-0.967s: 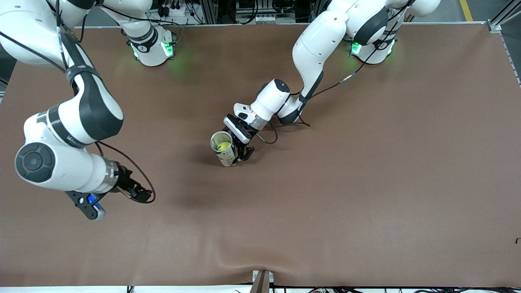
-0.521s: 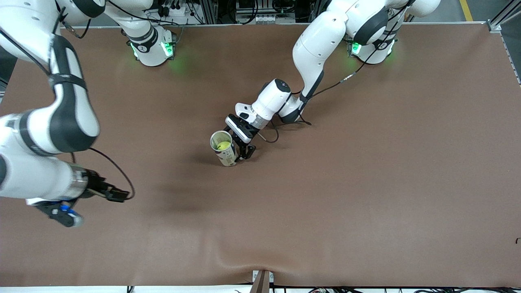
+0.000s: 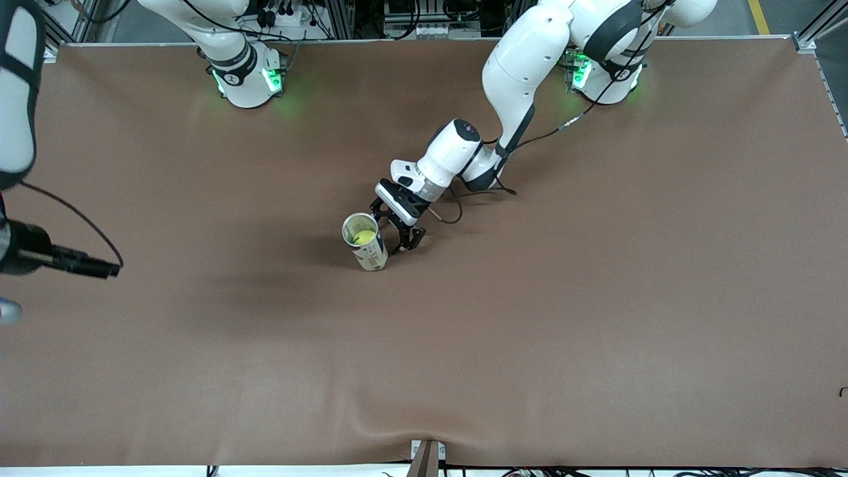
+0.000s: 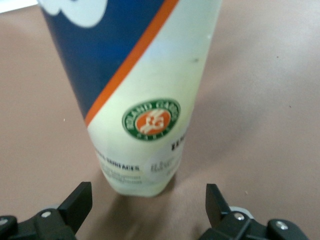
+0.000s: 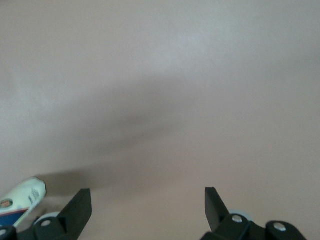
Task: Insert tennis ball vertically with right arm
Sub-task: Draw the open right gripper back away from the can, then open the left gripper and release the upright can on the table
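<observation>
- The brown table (image 3: 596,298) carries just one thing near its middle: a ball can (image 3: 365,242), standing upright with its mouth open to the ceiling.
- The left arm reaches in from its base, and the left gripper (image 3: 405,240) sits low beside the can, toward the left arm's end of the table. In the left wrist view its fingers (image 4: 76,202) are spread wide with the can's foot (image 4: 140,177) in front of them, apart from both, so the can is released and stands on its own.
- The right gripper (image 5: 145,210) is out at the right arm's end of the table, over bare table; its fingers (image 5: 78,206) are spread and carry nothing.
- The tennis ball (image 3: 364,236) lies inside the can, a yellow-green patch down in the mouth.
- My read: the insertion looks done. What's left is clearing out, and the left gripper should pull straight away so it doesn't knock the can over.
</observation>
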